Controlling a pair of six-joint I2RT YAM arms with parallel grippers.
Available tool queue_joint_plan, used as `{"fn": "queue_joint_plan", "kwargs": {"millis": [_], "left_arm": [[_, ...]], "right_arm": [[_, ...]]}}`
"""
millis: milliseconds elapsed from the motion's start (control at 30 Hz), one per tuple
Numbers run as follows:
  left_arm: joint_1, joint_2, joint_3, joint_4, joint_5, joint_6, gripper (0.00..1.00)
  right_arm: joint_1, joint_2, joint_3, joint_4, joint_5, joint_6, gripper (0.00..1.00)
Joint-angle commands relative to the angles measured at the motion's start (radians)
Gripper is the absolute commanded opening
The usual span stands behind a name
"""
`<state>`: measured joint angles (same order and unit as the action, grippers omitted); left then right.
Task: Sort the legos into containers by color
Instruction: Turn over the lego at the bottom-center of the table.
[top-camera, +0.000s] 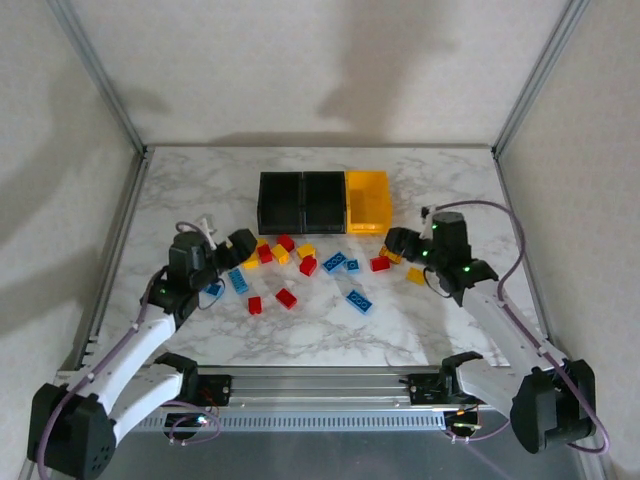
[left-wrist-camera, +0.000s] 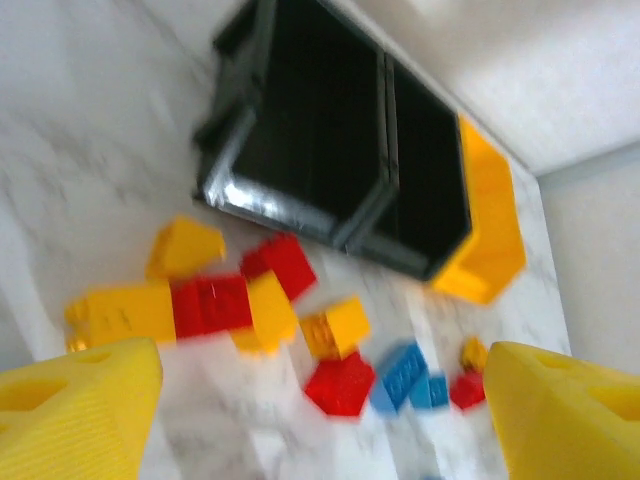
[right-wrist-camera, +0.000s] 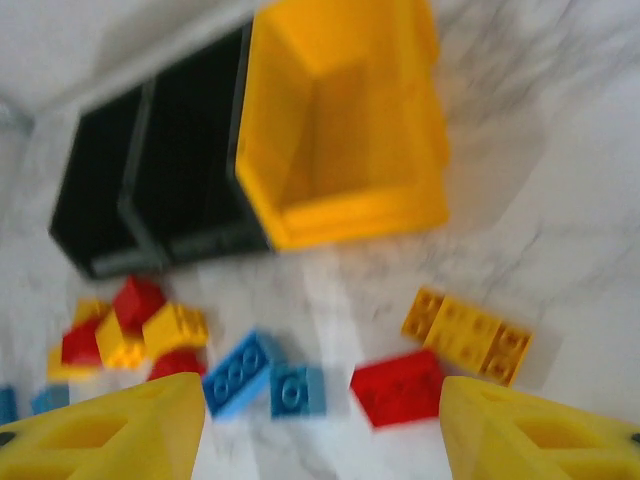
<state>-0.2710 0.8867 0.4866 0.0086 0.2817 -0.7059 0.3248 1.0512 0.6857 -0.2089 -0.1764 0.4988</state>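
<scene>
Legos (top-camera: 286, 297) lie scattered on the table (top-camera: 200, 190), on the near side of the bins (top-camera: 303, 200). Left gripper (left-wrist-camera: 320, 420) — jaws wide, nothing held — faces a red-yellow cluster (left-wrist-camera: 215, 305). Right gripper (right-wrist-camera: 320, 430) — jaws apart, empty — faces a red brick (right-wrist-camera: 398, 385).

Seemingly no legible text or labels; wrist views blurred.

Scattered legos (top-camera: 308, 266) before empty containers (top-camera: 303, 200)
</scene>
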Motion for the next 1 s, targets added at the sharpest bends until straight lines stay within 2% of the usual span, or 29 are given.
{"fn": "queue_joint_plan", "kwargs": {"millis": [0,133,367,700,867,967], "left_arm": [[-0.040,-0.063,-0.077,-0.077,0.082,-0.077,0.84],[-0.079,-0.130,-0.145,-0.067,0.084,-0.127,0.85],[-0.088,-0.160,-0.174,-0.068,0.062,-0.141,0.86],[-0.106,-0.160,-0.183,-0.067,0.050,-0.151,0.87],[-0.109,-0.171,-0.196,-0.060,0.044,-0.162,0.88],[-0.111,-0.170,-0.197,-0.062,0.044,-0.164,0.88]], "right_arm": [[0.082,0.020,-0.047,-0.087,0.029,0.009,0.66],[0.172,0.080,-0.076,-0.104,0.086,0.009,0.67],[0.297,0.228,-0.114,-0.025,0.091,0.028,0.67],[0.530,0.442,-0.004,-0.040,0.214,0.059,0.63],[0.613,0.563,0.094,-0.107,0.304,0.098,0.61],[0.652,0.615,0.145,-0.119,0.325,0.108,0.64]]}}
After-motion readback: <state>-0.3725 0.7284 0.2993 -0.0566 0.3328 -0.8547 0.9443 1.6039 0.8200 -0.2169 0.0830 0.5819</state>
